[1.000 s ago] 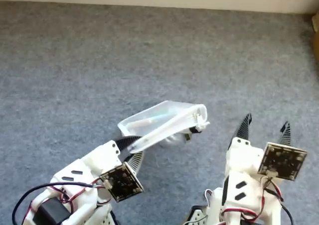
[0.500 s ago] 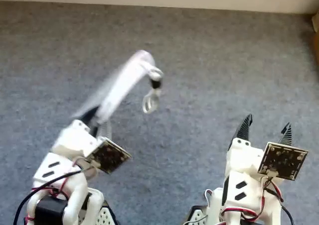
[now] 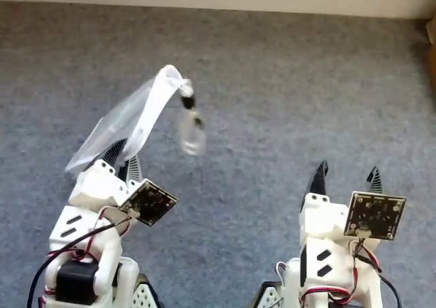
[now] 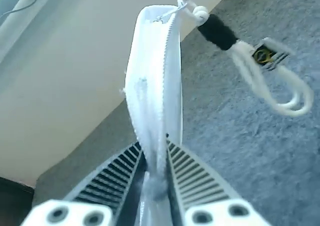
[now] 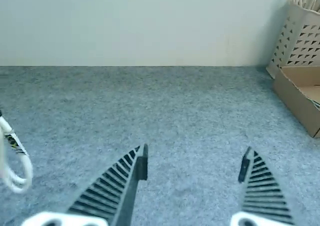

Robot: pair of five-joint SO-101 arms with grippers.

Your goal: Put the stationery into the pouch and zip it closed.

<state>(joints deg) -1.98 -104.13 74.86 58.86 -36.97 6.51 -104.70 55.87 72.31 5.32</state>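
My left gripper (image 3: 125, 159) is shut on the clear pouch (image 3: 133, 120) and holds it up off the carpet, its white zipper edge (image 4: 152, 86) running away from the fingers (image 4: 192, 178). From the pouch's far tip dangles a black zipper pull with a white cord loop (image 3: 192, 134), also seen as the cord loop (image 4: 280, 83) and cord loop (image 5: 12, 158). My right gripper (image 3: 345, 177) stands open over the carpet at the front right, nothing between its fingers (image 5: 117, 186). Whatever is inside the pouch is too faint to tell.
Grey carpet (image 3: 286, 83) covers the floor up to a pale wall (image 5: 140, 21). A perforated plastic basket (image 5: 300, 41) and a flat brown box (image 5: 300, 93) stand at the far right.
My left arm has swung the pouch from the middle forward and to the left; the cord loop now swings below its tip. The right gripper moved slightly left.
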